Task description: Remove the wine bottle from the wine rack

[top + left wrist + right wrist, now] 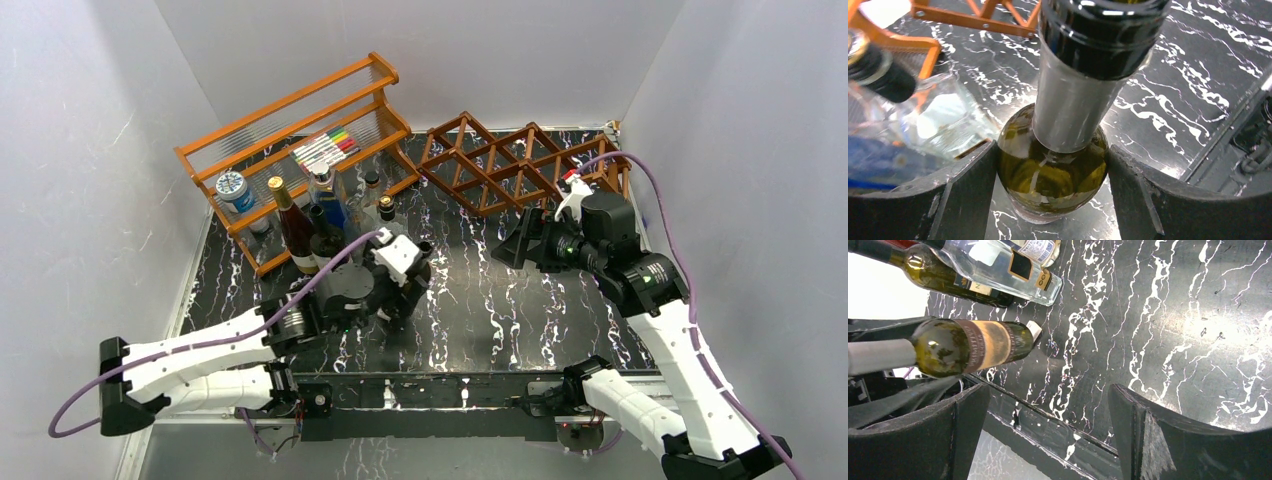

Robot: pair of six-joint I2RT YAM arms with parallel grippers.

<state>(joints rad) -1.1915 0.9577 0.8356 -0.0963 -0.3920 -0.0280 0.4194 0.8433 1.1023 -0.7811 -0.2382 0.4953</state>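
Note:
The wine bottle [1053,170] is olive-green glass with a grey foil neck and a dark cap. It is being carried over the middle of the black marble table, clear of the rack. My left gripper [1052,200] is shut on its shoulder, one jaw against each side. The bottle's brown label shows in the right wrist view [983,345]. The wine rack [500,165], a dark reddish-brown lattice, stands at the back right with no bottle showing in it. My right gripper [515,245] is open and empty [1045,435] in front of the rack.
An orange tiered shelf [300,140] with markers and a jar stands at the back left. Several bottles [300,230] stand in front of it, close to my left gripper. A clear glass bottle [943,115] is just left of the held one. White walls enclose the table.

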